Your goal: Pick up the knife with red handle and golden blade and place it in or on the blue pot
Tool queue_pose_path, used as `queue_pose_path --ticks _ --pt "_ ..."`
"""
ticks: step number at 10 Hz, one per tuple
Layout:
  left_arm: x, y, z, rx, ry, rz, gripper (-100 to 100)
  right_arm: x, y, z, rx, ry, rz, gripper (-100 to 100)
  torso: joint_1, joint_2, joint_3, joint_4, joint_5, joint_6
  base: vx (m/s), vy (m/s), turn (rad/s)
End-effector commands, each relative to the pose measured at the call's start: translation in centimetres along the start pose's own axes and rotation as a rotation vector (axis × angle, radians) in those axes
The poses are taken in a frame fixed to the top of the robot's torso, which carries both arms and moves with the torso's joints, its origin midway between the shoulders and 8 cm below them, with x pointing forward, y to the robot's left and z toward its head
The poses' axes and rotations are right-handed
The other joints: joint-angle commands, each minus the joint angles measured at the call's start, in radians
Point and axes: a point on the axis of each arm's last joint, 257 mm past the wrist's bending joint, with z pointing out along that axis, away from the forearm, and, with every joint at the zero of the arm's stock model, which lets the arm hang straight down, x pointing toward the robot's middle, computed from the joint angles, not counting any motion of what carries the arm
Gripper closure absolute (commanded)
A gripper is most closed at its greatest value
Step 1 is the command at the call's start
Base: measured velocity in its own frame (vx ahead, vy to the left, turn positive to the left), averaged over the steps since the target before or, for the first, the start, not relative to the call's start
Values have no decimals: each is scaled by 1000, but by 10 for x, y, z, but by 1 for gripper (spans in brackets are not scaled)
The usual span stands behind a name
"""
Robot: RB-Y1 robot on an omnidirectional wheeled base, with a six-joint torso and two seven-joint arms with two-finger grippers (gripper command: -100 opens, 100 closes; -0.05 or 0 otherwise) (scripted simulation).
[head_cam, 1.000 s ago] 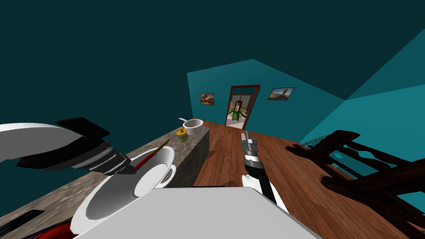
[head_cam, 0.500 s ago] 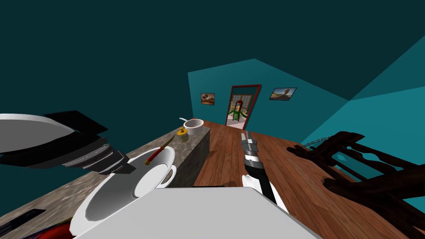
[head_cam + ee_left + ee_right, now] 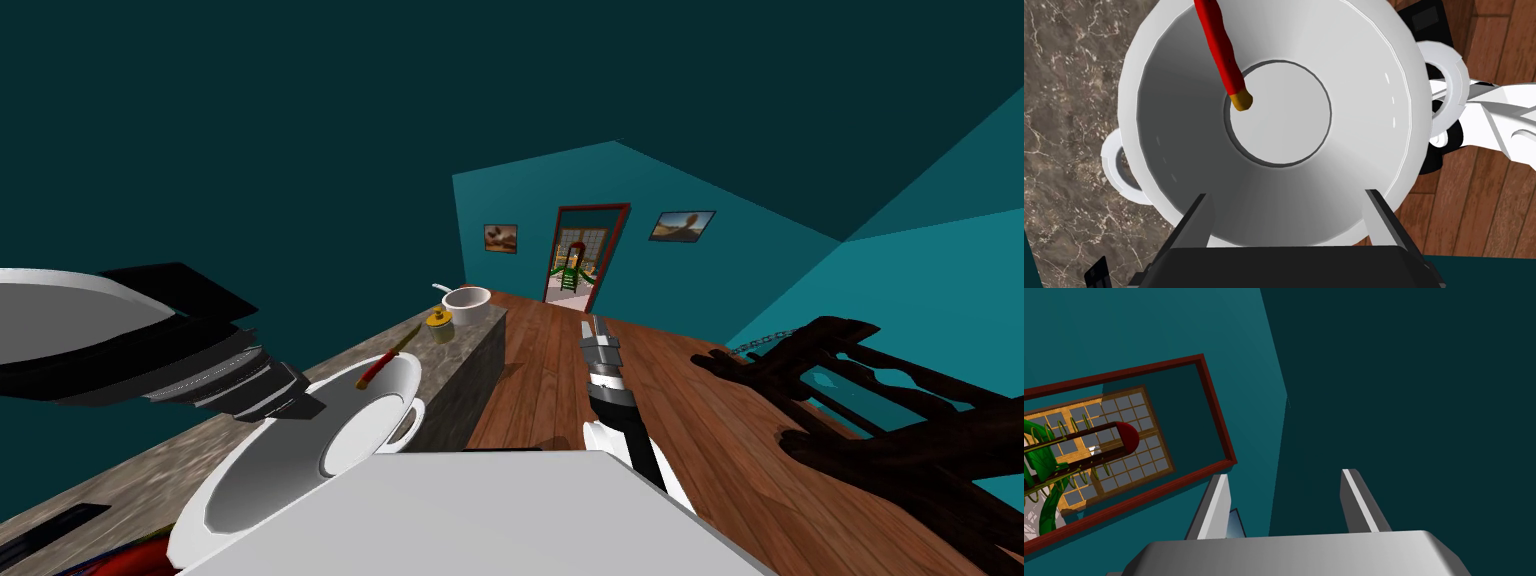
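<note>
The knife, with a red handle and a golden blade, leans on the far rim of a big white two-handled pot on the stone counter. In the left wrist view the knife's handle slopes down inside the pot, its golden butt near the round bottom. My left gripper hangs open straight above the pot, apart from the knife; in the head view the left gripper sits at the pot's near-left rim. My right gripper is open over the wooden floor, its fingers holding nothing.
Farther along the marbled counter stand a small yellow jar and a white saucepan. A dark wooden chair stands on the right of the floor. A red-framed doorway opens in the far teal wall.
One second ago my left gripper held the knife over the pot. It has let go and drawn back to the left; the knife now rests in the pot against its rim.
</note>
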Motion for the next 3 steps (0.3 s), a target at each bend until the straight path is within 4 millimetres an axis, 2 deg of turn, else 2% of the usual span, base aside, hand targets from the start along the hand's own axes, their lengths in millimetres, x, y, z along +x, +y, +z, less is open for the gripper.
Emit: queue_pose_path --ticks 1,3 --pt "0 0 0 0 0 0 0 0 0 0 0 0 0 0 0 0 0 0 0 0 0 0 0" --pt "0 0 0 0 0 0 0 0 0 0 0 0 0 0 0 0 0 0 0 0 0 0 0"
